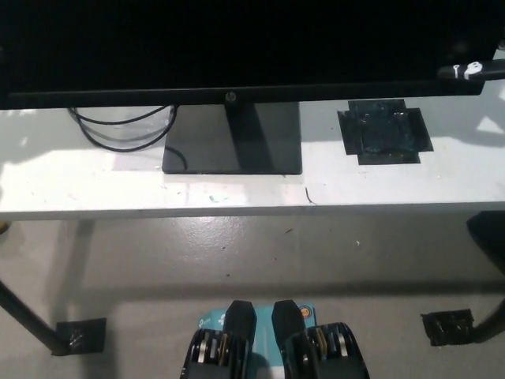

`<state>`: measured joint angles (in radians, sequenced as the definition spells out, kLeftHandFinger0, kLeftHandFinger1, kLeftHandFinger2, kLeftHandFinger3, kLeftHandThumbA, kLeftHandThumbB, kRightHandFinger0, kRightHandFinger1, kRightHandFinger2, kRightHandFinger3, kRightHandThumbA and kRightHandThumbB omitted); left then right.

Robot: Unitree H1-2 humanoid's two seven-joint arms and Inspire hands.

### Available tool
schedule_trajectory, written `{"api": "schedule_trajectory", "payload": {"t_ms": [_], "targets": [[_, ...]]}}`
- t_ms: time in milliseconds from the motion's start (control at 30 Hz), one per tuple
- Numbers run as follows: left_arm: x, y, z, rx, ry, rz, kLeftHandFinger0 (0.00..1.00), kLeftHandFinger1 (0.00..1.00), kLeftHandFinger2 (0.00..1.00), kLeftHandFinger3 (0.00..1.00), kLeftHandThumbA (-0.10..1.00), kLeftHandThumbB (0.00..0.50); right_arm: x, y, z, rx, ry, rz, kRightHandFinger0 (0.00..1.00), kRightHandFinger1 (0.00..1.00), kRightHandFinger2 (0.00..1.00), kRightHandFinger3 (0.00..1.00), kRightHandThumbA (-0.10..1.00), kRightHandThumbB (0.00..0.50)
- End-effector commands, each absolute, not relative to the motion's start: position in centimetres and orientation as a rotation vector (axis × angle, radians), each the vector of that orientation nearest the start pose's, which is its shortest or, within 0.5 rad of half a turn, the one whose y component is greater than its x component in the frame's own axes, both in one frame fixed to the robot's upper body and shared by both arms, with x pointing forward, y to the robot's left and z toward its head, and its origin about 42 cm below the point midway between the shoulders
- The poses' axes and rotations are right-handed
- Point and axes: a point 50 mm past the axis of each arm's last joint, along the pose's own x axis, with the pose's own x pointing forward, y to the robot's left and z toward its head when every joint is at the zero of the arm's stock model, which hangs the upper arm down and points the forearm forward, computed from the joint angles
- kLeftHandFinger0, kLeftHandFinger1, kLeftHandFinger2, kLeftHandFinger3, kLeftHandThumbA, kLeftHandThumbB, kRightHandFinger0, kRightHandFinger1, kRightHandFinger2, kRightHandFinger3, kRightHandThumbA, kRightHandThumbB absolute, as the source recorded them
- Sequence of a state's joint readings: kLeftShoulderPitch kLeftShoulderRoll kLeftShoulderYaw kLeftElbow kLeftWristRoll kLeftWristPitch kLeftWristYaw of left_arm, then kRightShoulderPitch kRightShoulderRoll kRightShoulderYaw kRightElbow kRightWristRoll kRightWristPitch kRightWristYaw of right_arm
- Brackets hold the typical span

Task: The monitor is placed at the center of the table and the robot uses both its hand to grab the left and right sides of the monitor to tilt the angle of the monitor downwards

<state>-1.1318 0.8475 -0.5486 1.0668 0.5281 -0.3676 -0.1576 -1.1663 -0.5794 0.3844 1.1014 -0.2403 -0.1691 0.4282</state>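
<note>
Monitor [237,47] stands at the middle of the white surface [95,189], its dark screen filling the top of the head view, lower bezel running nearly the full width. Its flat black base [233,142] sits squarely on the surface, with a neck rising to the bezel.

Right hand [472,70]: only a small black part with a white mark shows at the monitor's lower right corner, apparently against the bezel. Whether its fingers are closed on the edge cannot be told. Left hand: not in view.

Loose black cable [118,130] loops behind the base on the left. A patch of black tape [384,131] lies right of the base.

Handling, judged: panel is rigid, moderately heavy, with a smooth, slippery bezel; the screen face is fragile. Hold should be on the side edges, at matching height, never pressing the screen. The hinge will likely resist; the base may lift or slide if the push is uneven.
</note>
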Motion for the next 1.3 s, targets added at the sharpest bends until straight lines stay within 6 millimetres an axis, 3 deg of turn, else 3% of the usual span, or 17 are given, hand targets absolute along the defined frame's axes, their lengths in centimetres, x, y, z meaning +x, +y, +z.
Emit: {"api": "schedule_trajectory", "payload": {"t_ms": [0, 67, 100, 200, 500, 633, 833, 933, 1033, 1100, 1167, 1267], "targets": [[54.5, 43.4, 45.1, 1.924, -0.253, -0.067, 1.0, 1.0, 1.0, 1.0, 0.87, 0.417, 59.3, -28.8, 43.8, -1.403, -0.341, 0.136, 1.0, 1.0, 1.0, 1.0, 0.45, 0.5], [54.8, 42.9, 45.3, 1.953, -0.256, -0.067, 1.0, 1.0, 1.0, 1.0, 0.84, 0.4, 59.4, -28.4, 43.7, -1.436, -0.351, 0.117, 1.0, 1.0, 1.0, 1.0, 0.45, 0.5], [55.6, 41.6, 45.6, 2.023, -0.268, -0.064, 1.0, 1.0, 1.0, 1.0, 0.84, 0.407, 59.7, -27.6, 43.4, -1.5, -0.367, 0.081, 1.0, 1.0, 1.0, 1.0, 0.44, 0.5], [56.3, 40.5, 46.0, 2.081, -0.247, -0.048, 1.0, 1.0, 1.0, 1.0, 0.87, 0.42, 59.9, -26.6, 43.0, -1.519, -0.391, 0.062, 1.0, 1.0, 1.0, 1.0, 0.47, 0.5], [57.2, 38.9, 47.1, 2.203, -0.281, 0.016, 1.0, 1.0, 1.0, 1.0, 0.93, 0.436, 60.1, -24.9, 43.8, -1.596, -0.473, 0.016, 1.0, 1.0, 1.0, 1.0, 0.51, 0.5], [57.5, 38.3, 47.7, 2.224, -0.295, 0.073, 1.0, 1.0, 1.0, 1.0, 0.9, 0.448, 60.1, -24.5, 44.1, -1.64, -0.535, -0.045, 1.0, 1.0, 1.0, 1.0, 0.53, 0.5], [57.8, 37.6, 48.2, 2.204, -0.297, 0.109, 1.0, 1.0, 1.0, 1.0, 0.94, 0.422, 60.0, -23.9, 43.5, -1.642, -0.588, -0.087, 1.0, 1.0, 1.0, 1.0, 0.53, 0.5], [57.7, 38.0, 47.7, 2.187, -0.304, 0.112, 1.0, 1.0, 1.0, 1.0, 0.91, 0.407, 59.9, -24.0, 42.5, -1.606, -0.599, -0.083, 1.0, 1.0, 1.0, 1.0, 0.59, 0.5], [57.4, 39.1, 46.7, 2.136, -0.276, 0.11, 1.0, 1.0, 1.0, 1.0, 0.9, 0.395, 59.7, -24.5, 41.1, -1.522, -0.579, -0.045, 1.0, 1.0, 1.0, 1.0, 0.56, 0.5], [57.1, 40.3, 45.4, 2.073, -0.21, 0.101, 1.0, 1.0, 1.0, 1.0, 0.92, 0.374, 59.3, -25.1, 39.4, -1.455, -0.584, -0.012, 1.0, 1.0, 1.0, 1.0, 0.55, 0.5], [56.7, 41.5, 43.9, 1.968, -0.179, 0.091, 1.0, 1.0, 1.0, 1.0, 0.86, 0.371, 58.8, -26.0, 37.6, -1.367, -0.572, 0.039, 1.0, 1.0, 1.0, 1.0, 0.59, 0.5], [56.0, 43.0, 41.9, 1.945, -0.141, 0.086, 1.0, 1.0, 1.0, 1.0, 0.96, 0.382, 57.8, -27.4, 35.5, -1.318, -0.598, 0.06, 1.0, 1.0, 1.0, 1.0, 0.59, 0.5]]}}
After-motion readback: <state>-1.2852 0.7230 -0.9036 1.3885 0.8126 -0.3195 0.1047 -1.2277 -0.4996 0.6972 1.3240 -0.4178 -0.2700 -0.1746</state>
